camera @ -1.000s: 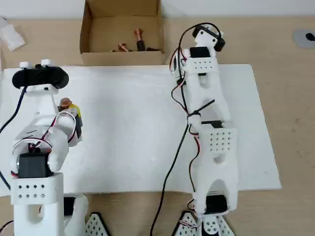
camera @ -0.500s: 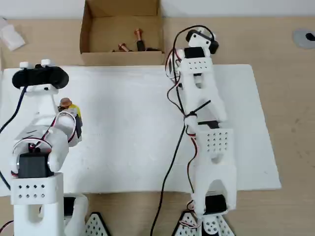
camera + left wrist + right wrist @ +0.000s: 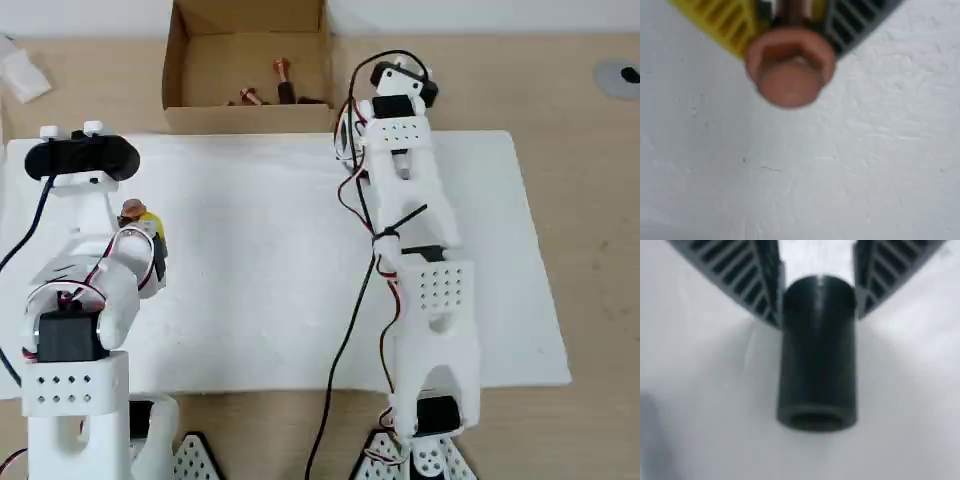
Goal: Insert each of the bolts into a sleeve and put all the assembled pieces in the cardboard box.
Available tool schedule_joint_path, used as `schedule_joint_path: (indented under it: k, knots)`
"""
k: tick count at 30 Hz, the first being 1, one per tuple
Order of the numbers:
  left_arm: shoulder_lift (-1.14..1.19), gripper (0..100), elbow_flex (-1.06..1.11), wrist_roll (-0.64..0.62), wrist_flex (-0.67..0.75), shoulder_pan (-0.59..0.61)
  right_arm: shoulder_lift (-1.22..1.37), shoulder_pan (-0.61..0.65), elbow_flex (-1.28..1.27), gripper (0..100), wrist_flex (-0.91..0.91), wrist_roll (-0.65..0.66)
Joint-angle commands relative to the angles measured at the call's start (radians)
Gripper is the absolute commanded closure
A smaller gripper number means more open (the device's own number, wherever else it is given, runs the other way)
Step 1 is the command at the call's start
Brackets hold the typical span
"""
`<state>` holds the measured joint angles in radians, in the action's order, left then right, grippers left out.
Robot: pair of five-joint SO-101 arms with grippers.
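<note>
Overhead scene of two white robot arms on a white foam mat [image 3: 260,280] that covers a light wooden table [image 3: 580,180]. At 12 o'clock, just beyond the mat's far edge, sits an open brown cardboard box [image 3: 250,120]. Several copper-and-black assembled pieces [image 3: 282,78] lie inside it, toward its 5 o'clock corner. The left arm [image 3: 75,300] rises from 7 o'clock and ends near 9 o'clock, where the left gripper [image 3: 143,220] is clamped on a copper-coloured metal bolt [image 3: 132,210]. In the left wrist view the bolt's rounded head faces the camera, pinched between a yellow ribbed finger [image 3: 715,20] and a dark ribbed finger [image 3: 855,20], with the mat behind it. The right arm [image 3: 415,200] stretches from 5 o'clock to about 1 o'clock, close to the box's near right corner. In the right wrist view the right gripper [image 3: 817,270] is closed around one end of a black cylindrical sleeve [image 3: 817,365]. The sleeve's hollow free end faces the camera, again with the mat behind.
</note>
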<state>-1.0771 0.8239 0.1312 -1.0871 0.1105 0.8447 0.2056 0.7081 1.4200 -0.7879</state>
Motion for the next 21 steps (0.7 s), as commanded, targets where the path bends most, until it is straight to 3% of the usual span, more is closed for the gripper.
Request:
schedule_joint_path:
  k: [1,11,21]
  knots:
    - [-0.021,99,-0.017,0.011,0.026,-0.005,-0.004,0.031,0.024,97.2,0.074,0.026]
    - [-0.021,99,-0.017,0.011,0.021,-0.005,-0.002,0.097,0.128,97.4,0.325,0.160]
    - [-0.021,99,-0.017,0.011,0.017,-0.003,0.001,0.143,0.170,97.3,0.347,0.404]
